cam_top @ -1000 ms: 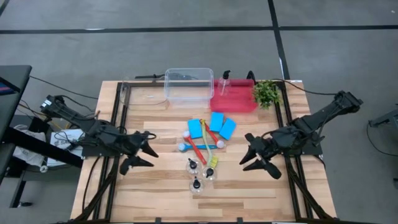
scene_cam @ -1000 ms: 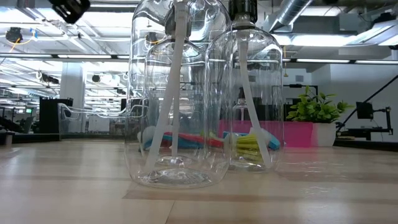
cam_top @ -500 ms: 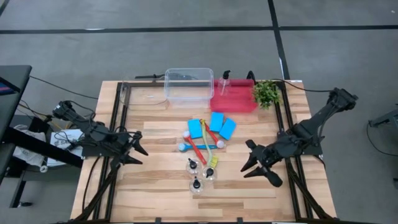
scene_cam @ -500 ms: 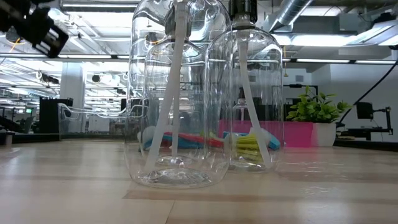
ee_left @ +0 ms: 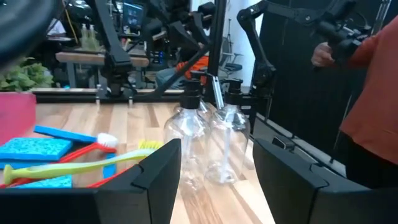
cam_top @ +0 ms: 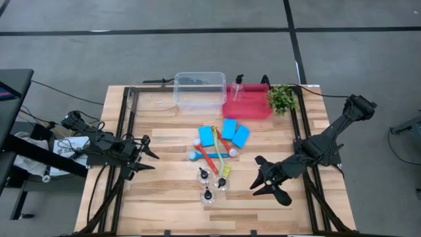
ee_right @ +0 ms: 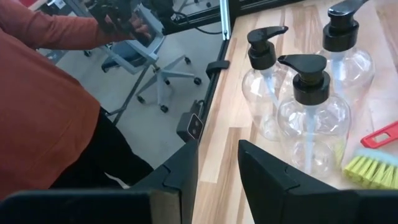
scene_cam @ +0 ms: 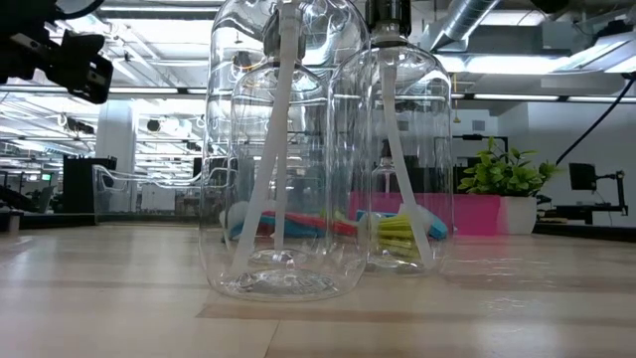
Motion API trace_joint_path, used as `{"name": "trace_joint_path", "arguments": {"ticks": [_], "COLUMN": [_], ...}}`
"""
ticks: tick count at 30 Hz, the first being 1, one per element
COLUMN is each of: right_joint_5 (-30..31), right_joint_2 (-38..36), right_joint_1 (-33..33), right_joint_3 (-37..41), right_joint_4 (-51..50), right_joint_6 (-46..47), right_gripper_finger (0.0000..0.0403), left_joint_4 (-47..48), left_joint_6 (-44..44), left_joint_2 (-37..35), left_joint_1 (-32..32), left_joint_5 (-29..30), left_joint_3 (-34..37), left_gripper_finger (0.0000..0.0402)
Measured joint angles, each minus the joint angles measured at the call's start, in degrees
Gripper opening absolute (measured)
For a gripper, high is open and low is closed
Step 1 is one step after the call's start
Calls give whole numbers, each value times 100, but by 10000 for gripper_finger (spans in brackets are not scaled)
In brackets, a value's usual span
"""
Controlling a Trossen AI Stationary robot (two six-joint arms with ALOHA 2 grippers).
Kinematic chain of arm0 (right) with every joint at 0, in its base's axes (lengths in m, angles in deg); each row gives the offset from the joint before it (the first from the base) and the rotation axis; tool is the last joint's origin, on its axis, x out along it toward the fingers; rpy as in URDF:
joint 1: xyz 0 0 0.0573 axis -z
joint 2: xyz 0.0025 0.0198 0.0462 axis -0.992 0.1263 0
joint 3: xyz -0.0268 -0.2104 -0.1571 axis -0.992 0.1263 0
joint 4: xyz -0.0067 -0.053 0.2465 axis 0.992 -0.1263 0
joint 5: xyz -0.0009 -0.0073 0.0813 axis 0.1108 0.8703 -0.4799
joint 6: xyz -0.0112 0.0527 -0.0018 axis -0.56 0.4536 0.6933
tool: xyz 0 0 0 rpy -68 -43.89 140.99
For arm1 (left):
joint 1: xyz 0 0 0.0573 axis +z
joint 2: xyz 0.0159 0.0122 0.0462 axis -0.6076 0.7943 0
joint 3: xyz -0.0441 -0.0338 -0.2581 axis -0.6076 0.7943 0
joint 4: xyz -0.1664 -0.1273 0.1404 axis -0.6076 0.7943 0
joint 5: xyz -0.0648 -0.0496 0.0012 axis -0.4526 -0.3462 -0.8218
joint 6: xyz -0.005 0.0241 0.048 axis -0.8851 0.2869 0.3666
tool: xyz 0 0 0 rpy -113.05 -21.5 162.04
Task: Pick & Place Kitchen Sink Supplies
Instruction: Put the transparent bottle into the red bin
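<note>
A: Start at the left. Where is the left gripper [cam_top: 146, 155]?

B: At the table's left edge, fingers spread wide and holding nothing. All the supplies lie ahead of its fingertips, well apart from it. It looks parked, out of the other arm's way.

A: And in the middle?

B: The supplies sit in one loose heap between the two grippers. On its tub side are three blue sponges [cam_top: 227, 133], two of them touching. Nearer the grippers' line lie the brushes [cam_top: 210, 155], crossed over each other: I count two red, one blue, one yellow-green. Then three pump bottles [cam_top: 209, 184] stand upright, close together. A fourth bottle [cam_top: 239, 86] stands at the red tray [cam_top: 247, 103], far beyond both grippers, beside the clear tub [cam_top: 199, 90] and the small plant [cam_top: 282, 98].

A: Why that layout?

B: My guess is that the heap is the unsorted stock, and the tub and tray are where it goes. The bottle at the tray may already be placed.

A: And the right gripper [cam_top: 266, 182]?

B: It hangs just beside the three bottles, fingers pointing at them, with a narrow gap between its fingers and nothing in it. It seems lined up for a bottle, and would need to open wider first.
</note>
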Motion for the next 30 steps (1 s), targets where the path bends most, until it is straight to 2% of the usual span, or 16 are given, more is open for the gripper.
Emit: {"name": "trace_joint_path", "arguments": {"ticks": [13, 19, 30], "right_joint_5": [30, 381, 361], "right_joint_2": [0, -2, -2], "right_joint_1": [14, 15, 4], "right_joint_3": [0, 0, 0], "right_joint_4": [38, -25, -2], "right_joint_6": [92, 92, 82], "right_gripper_finger": [107, 107, 107], "left_joint_4": [-5, -10, -15], "left_joint_6": [-215, -216, -217], "left_joint_2": [350, 557, 841], "left_joint_1": [0, 0, 0], "left_joint_5": [-118, -118, -122], "left_joint_3": [2, 2, 2], "left_gripper_finger": [202, 202, 202]}}
